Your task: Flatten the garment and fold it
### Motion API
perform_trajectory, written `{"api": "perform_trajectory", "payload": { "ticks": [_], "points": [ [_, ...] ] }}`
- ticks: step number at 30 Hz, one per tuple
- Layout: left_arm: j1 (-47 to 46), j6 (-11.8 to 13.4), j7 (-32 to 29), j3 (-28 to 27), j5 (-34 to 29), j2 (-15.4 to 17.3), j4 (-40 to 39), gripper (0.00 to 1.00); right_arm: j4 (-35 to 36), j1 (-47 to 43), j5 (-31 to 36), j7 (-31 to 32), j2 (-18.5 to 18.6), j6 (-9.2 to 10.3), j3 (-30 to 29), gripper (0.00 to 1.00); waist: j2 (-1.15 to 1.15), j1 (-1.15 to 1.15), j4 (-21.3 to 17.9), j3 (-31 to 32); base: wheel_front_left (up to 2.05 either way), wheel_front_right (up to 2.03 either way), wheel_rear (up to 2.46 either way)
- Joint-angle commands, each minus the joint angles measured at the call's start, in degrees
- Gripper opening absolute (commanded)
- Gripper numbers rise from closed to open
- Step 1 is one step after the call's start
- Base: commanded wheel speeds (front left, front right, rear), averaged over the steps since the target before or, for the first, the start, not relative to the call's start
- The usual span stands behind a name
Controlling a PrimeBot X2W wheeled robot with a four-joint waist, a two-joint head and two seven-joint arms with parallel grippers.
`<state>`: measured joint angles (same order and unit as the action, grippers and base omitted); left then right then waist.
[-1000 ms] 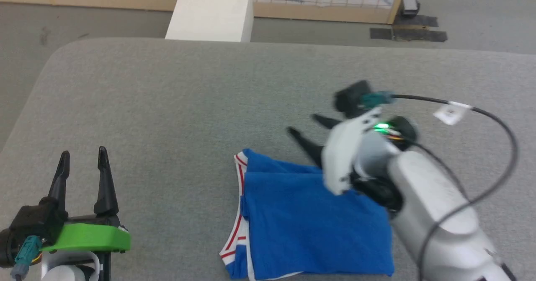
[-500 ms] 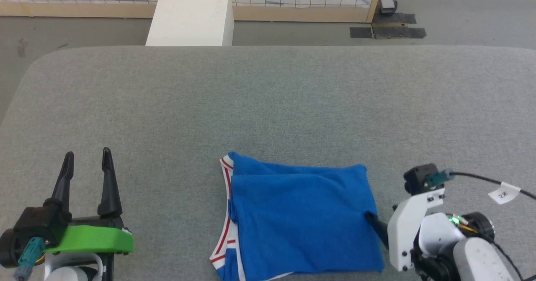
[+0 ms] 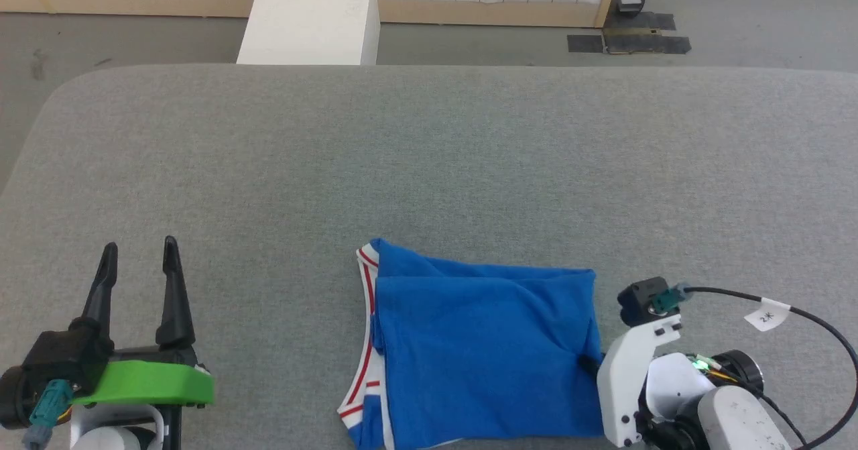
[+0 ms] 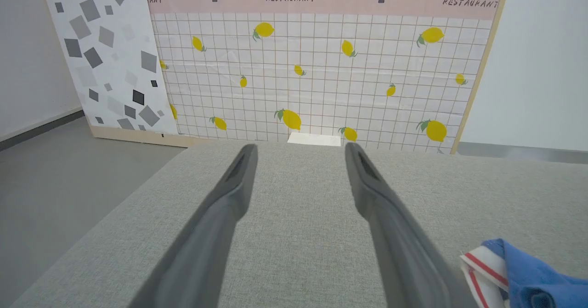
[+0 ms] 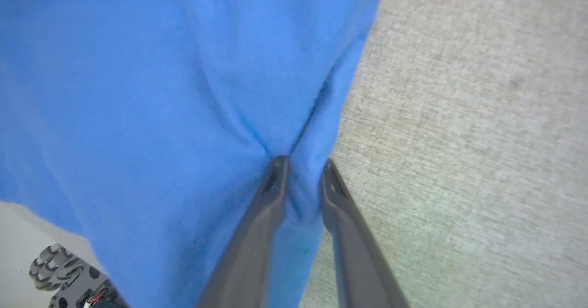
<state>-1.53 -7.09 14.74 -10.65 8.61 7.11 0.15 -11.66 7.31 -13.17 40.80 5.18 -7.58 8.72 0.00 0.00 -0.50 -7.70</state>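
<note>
- The right gripper (image 3: 590, 363) was above the far right part of the garment (image 3: 482, 349) a second ago, with its fingers spread. It has since dropped to the cloth's right edge.
- In the right wrist view those fingers (image 5: 275, 184) are nearly together with a ridge of blue cloth pinched between them. Creases run out from that spot, so they are grasping the garment's edge.
- The left gripper (image 3: 137, 255) has not moved. It sits at the near left of the desk (image 3: 429, 155), well apart from the cloth, with its fingers released and spread wide and nothing between them.
- The garment lies near the front edge of the desk, a little right of centre. It is already doubled into a rough blue rectangle, with the red-and-white striped trim (image 3: 365, 343) showing along its left side.
- Its outline matches the earlier pictures apart from the small pucker at the pinch; the head camera has shifted slightly.
- My reading is that the folding is well along, and this fresh hold sets up either another fold across toward the trim or a tug to smooth the top layer.
- Only one edge is held, so the lower layers may drag or slip apart.
</note>
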Motion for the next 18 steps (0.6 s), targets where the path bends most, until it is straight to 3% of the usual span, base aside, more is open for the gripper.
{"api": "perform_trajectory", "payload": {
  "ticks": [1, 7, 13, 18],
  "points": [
    [-0.1, -0.4, 0.3, -0.3, -0.4, -0.2, -0.1, 1.00, -0.6, 0.5, -0.6, -0.3, 0.7, 0.09, 0.5, 0.00, 0.00, 0.00, -0.7, 0.2, 0.00, 0.00, 0.00],
    [0.9, -0.2, 0.3, -2.4, 0.2, -0.4, -2.0, 1.00, 1.6, 3.0, -2.8, 1.0, 5.6, 0.09, 3.8, 0.00, 0.00, 0.00, -6.5, -0.8, 0.00, 0.00, 0.00],
    [1.3, -0.1, 0.3, -4.2, 0.1, -0.1, -5.1, 1.00, 3.9, 8.3, -5.6, 3.2, 14.8, 0.09, 8.1, 0.00, 0.00, 0.00, -17.0, -4.3, 0.00, 0.00, 0.00],
    [0.8, -0.1, 0.3, -5.2, 0.0, 1.7, -7.0, 1.00, 2.0, 14.3, -6.9, 1.2, 20.7, 0.09, 10.6, 0.00, 0.00, 0.00, -24.5, -8.1, 0.00, 0.00, 0.00]
  ]
}}
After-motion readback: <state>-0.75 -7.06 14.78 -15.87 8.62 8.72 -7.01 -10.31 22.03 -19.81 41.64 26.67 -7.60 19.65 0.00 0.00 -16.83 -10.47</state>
